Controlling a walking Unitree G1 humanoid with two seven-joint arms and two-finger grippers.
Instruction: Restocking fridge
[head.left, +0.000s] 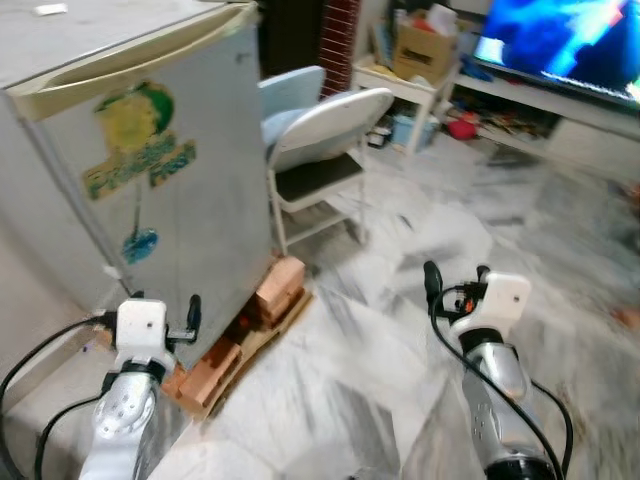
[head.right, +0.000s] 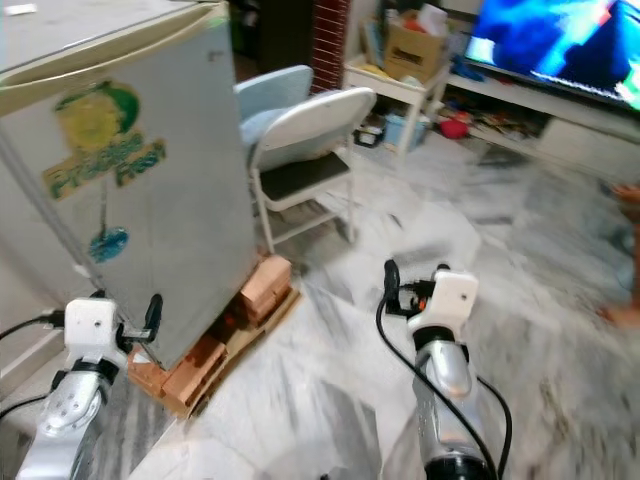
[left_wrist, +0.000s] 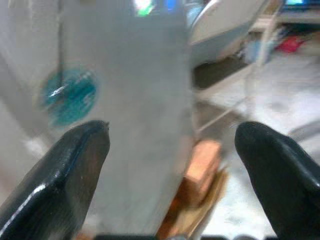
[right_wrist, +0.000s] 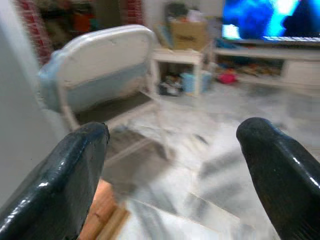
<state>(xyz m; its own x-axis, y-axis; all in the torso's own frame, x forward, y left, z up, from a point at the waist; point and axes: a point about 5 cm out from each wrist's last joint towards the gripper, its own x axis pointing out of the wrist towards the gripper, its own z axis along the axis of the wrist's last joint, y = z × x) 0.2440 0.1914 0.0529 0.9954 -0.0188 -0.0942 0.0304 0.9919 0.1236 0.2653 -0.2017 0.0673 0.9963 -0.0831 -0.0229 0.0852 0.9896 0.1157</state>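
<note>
Both grippers hang low and near with fingers spread and nothing between them: the left gripper (head.left: 163, 305) just before the fridge (head.left: 150, 160), the right gripper (head.left: 455, 277) over bare marble floor (head.left: 400, 340). Shut, the fridge stands at the left on bricks (head.left: 275, 290), a folding chair (head.left: 320, 150) beyond it.

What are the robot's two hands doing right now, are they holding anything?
Left gripper: open, holding nothing, near the fridge.
Right gripper: open, holding nothing, over the floor.

The fridge (head.left: 150, 170) stands on bricks (head.left: 280, 288) at left, chair (head.left: 320, 150) behind it.
</note>
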